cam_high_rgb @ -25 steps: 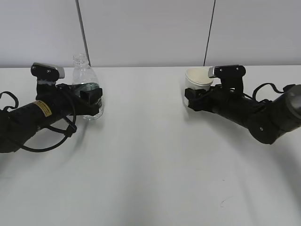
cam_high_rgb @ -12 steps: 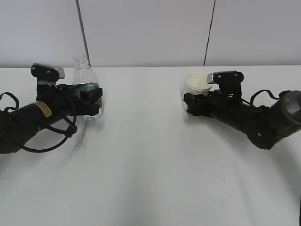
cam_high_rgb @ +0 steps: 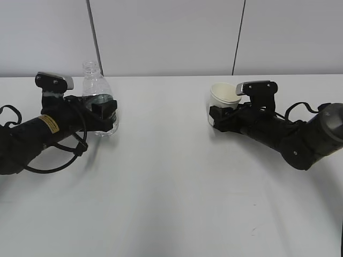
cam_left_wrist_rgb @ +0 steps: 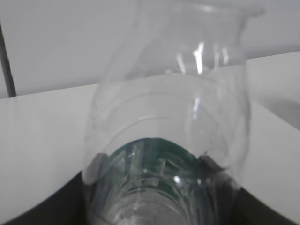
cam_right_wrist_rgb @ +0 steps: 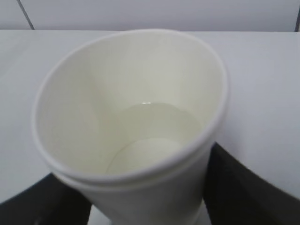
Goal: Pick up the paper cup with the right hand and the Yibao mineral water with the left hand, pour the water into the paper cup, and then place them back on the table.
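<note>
Pale grey wall panels (cam_high_rgb: 161,37), 2 dark vertical seams (cam_high_rgb: 94,37), even light

On the table (cam_high_rgb: 171,182) I count one Yibao mineral water (cam_high_rgb: 99,107) bottle and one paper cup (cam_high_rgb: 224,96). The bottle stands toward the table's left side, the cup toward its right side, well apart. Two robot arms lie low over the table, one on each side, so two grippers: the left gripper (cam_high_rgb: 104,113) at the bottle, the right gripper (cam_high_rgb: 217,116) at the cup. Behind the table's far edge, two dark vertical lines run down the wall.
</note>
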`<action>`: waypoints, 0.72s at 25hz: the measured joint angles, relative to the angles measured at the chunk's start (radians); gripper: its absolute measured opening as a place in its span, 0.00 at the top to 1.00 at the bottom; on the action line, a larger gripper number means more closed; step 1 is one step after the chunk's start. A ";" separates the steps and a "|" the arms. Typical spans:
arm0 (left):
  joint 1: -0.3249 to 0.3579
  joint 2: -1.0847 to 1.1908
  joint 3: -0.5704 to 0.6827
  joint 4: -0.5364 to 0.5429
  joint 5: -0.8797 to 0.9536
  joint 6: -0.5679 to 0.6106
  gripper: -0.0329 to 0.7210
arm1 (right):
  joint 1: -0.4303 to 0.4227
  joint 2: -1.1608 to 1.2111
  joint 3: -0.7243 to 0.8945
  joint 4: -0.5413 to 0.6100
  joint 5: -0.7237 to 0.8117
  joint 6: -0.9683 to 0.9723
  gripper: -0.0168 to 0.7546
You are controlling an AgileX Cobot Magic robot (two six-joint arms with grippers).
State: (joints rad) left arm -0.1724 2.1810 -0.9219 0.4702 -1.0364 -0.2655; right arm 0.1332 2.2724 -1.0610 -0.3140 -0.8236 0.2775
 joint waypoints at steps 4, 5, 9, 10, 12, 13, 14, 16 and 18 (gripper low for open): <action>0.000 0.000 0.000 0.000 0.001 0.000 0.43 | 0.000 0.000 0.000 0.000 0.000 0.000 0.32; 0.000 0.000 0.000 0.000 0.001 0.002 0.42 | 0.000 0.000 0.000 0.000 0.000 0.000 0.32; 0.000 0.000 0.000 0.000 0.002 0.003 0.41 | 0.000 0.000 0.000 -0.005 0.000 0.000 0.27; 0.000 0.000 0.000 0.000 0.002 0.003 0.41 | 0.000 0.000 0.000 -0.008 0.000 0.000 0.24; 0.000 0.000 0.000 0.000 0.003 0.003 0.40 | 0.000 0.000 0.000 -0.010 0.000 0.000 0.17; 0.000 0.000 0.000 0.000 0.003 0.003 0.40 | 0.000 0.000 0.000 -0.010 0.002 0.000 0.15; 0.000 0.000 0.000 0.000 0.003 0.003 0.40 | 0.000 0.000 0.000 -0.010 0.005 0.000 0.14; 0.000 0.000 0.000 -0.001 0.004 0.003 0.40 | 0.000 0.000 0.000 -0.010 0.009 0.000 0.13; 0.000 0.000 0.000 -0.001 0.004 0.003 0.40 | 0.000 0.000 0.000 -0.010 0.011 0.000 0.13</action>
State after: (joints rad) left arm -0.1724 2.1810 -0.9219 0.4691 -1.0327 -0.2625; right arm 0.1332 2.2724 -1.0610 -0.3245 -0.8126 0.2775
